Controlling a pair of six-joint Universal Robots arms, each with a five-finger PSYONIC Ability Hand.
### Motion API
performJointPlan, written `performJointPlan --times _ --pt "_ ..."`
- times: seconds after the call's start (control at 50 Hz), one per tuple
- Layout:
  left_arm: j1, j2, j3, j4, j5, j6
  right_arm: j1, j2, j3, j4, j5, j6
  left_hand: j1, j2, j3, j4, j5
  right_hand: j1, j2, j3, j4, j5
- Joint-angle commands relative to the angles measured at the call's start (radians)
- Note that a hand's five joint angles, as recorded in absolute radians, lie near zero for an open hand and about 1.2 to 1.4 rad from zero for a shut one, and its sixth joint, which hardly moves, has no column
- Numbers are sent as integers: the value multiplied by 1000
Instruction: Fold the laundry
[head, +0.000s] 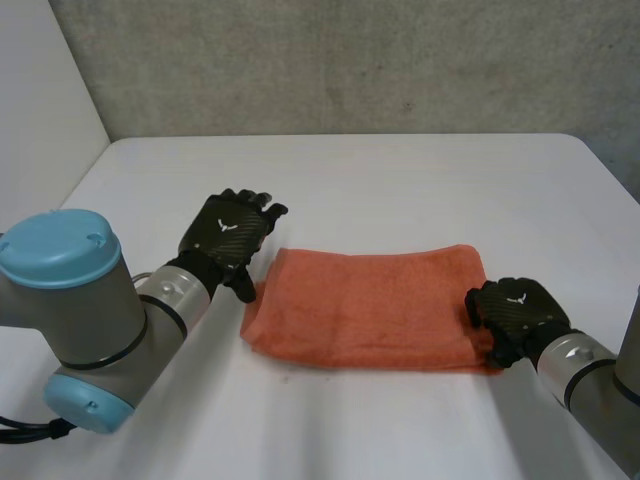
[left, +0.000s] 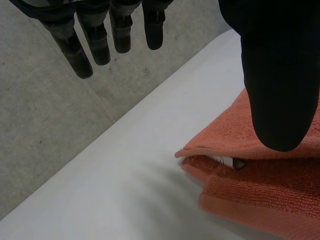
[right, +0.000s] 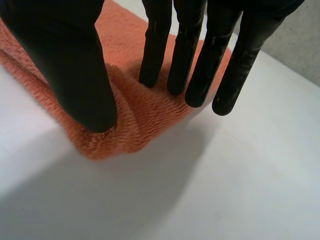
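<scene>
The white bench (head: 400, 170) runs back to a grey concrete wall (head: 350, 60). An orange towel (head: 370, 305) lies folded into a long rectangle around the middle of the bench, a little nearer the front edge, with its long sides parallel to that edge. In the left wrist view the towel's (left: 260, 195) layers show stacked at its left end, the top layer's corner slightly lifted off the ones below.

The left arm (head: 80, 320) reaches in from the front left corner. Its left hand (head: 228, 238) sits just beside the towel's left end, raised off the bench. The fingers (left: 100, 40) are straight and spread, holding nothing, and the thumb is above the towel's far left corner.

The right hand (head: 515, 310) is on the towel's right end, by its near corner. Its straight fingers (right: 195, 65) and thumb dig into the towel (right: 135, 125), pinching a ridge of cloth between them.
</scene>
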Motion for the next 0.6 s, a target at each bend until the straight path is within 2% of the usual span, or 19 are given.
performJointPlan --times 0.02,0.06,0.08,0.18,0.28,0.3,0.36,0.38,0.48,0.54,0.6 --pt "1 0 -3 0 0 0 2 27 2 -1 0 25 -25 -24 -33 -25 -44 252 153 161 156 143" --pt "1 0 -3 0 0 -1 2 38 -1 -1 1 25 -25 -24 -33 -25 -44 415 316 325 320 307" --pt "2 0 -3 0 0 0 -2 49 -7 -1 6 25 -25 -24 -33 -25 -44 724 625 634 629 616" --pt "2 1 -1 0 -1 -1 -7 58 -40 2 33 14 -25 -24 -33 -25 -44 756 657 665 661 648" --pt "15 20 -1 0 -2 -1 25 52 -158 12 107 -12 -25 -24 -33 -25 -44 756 657 665 661 648" --pt "22 35 -1 0 -3 -3 115 53 -256 31 128 -27 -25 -24 -33 -25 -44 756 657 665 661 648" --pt "35 47 -1 0 -5 -9 252 64 -384 77 139 -30 -25 -24 -33 -25 -44 756 657 665 661 648" --pt "42 59 -1 -1 -5 -19 334 93 -472 116 141 -30 -25 -24 -33 -25 -44 756 657 665 661 648" --pt "80 93 -1 -2 -5 -95 531 269 -734 232 139 -33 -25 -24 -33 -25 -44 756 657 665 661 648" --pt "102 109 -1 -2 -5 -141 645 376 -847 291 133 -35 -25 -24 -33 -25 -44 756 657 665 661 648" --pt "120 113 0 -2 -2 -187 706 449 -893 330 136 -42 -25 -24 -33 -25 -44 756 657 665 661 648"
